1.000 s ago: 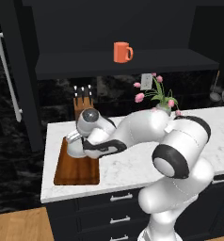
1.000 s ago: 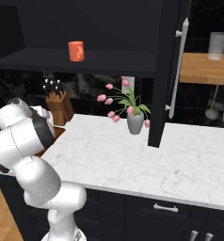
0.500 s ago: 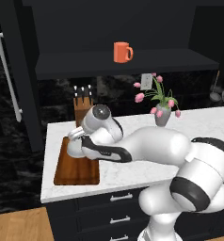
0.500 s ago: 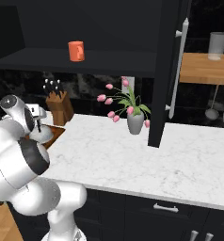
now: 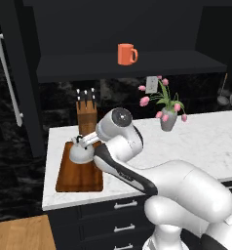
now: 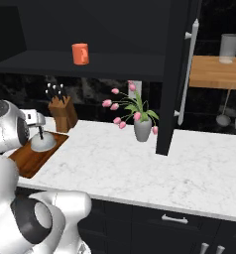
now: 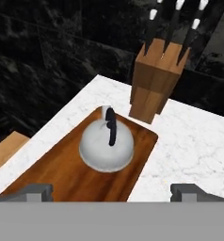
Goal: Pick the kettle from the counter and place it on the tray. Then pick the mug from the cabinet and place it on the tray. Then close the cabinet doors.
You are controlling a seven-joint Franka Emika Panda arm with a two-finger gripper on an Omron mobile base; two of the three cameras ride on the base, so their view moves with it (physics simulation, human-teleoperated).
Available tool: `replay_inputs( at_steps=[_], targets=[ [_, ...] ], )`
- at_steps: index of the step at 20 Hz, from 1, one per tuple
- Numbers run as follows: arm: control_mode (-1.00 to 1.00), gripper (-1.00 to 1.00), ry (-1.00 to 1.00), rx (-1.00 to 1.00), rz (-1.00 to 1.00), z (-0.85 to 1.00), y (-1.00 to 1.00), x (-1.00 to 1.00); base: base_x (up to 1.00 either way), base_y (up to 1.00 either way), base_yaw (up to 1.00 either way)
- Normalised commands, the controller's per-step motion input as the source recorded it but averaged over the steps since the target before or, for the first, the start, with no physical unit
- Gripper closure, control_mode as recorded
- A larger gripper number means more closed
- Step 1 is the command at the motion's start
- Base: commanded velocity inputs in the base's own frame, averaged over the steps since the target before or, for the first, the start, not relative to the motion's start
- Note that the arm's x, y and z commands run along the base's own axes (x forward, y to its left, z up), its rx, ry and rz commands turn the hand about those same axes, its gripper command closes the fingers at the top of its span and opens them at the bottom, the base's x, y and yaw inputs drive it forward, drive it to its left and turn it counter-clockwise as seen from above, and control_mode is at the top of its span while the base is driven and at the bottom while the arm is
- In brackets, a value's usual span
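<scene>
The kettle (image 7: 107, 143) is seen resting on the tray (image 7: 62, 176), toward the end nearest the knife block (image 7: 158, 82), so the first part of the task can be judged as done. In the hand view the two finger tips of the gripper (image 7: 111, 192) are spread wide apart at the bottom edge, with nothing held between them and the kettle lying clear of both; the claw is therefore open and empty. From the left base view the kettle (image 5: 82, 152) is shown on the tray (image 5: 79, 176) at the left end of the counter (image 5: 205, 141), with the hand just beside it. The mug (image 5: 126, 53) is standing on the shelf of the cabinet (image 5: 137, 66), upright and untouched, well above the counter and well apart from the tray. Both cabinet doors are open: one is seen at the far left of the left base view (image 5: 15, 83), the other standing out edge-on in the right base view (image 6: 177, 74), each with its long bar handle showing. A vase of pink flowers (image 6: 140, 124) is set on the counter between the tray and the right-hand door. What is left, by this reading, is the larger share: the mug is yet to be fetched from the shelf and set on the tray beside the kettle, and the two doors are yet to be shut.
</scene>
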Motion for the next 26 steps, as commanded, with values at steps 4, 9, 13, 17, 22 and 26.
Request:
replay_inputs(
  at_steps=[4,9,13,17,22,26],
  targets=[
    [-1.0,-1.0,0.0,0.0,-0.03,0.6,-0.32,-0.57,0.0,0.0,0.0],
    [-1.0,-1.0,0.0,0.0,-0.03,0.64,-0.33,-0.52,0.0,0.0,0.0],
    [-1.0,-1.0,0.0,0.0,-0.04,0.68,-0.32,-0.51,0.0,0.0,0.0],
    [-1.0,-1.0,0.0,0.0,-0.06,0.7,-0.34,-0.46,0.0,0.0,0.0],
    [-1.0,-1.0,0.0,-0.01,-0.08,0.64,-0.38,-0.41,0.0,0.0,0.0],
    [-1.0,-1.0,-0.01,0.0,-0.09,0.59,-0.35,-0.29,0.0,0.0,0.0]
  ],
)
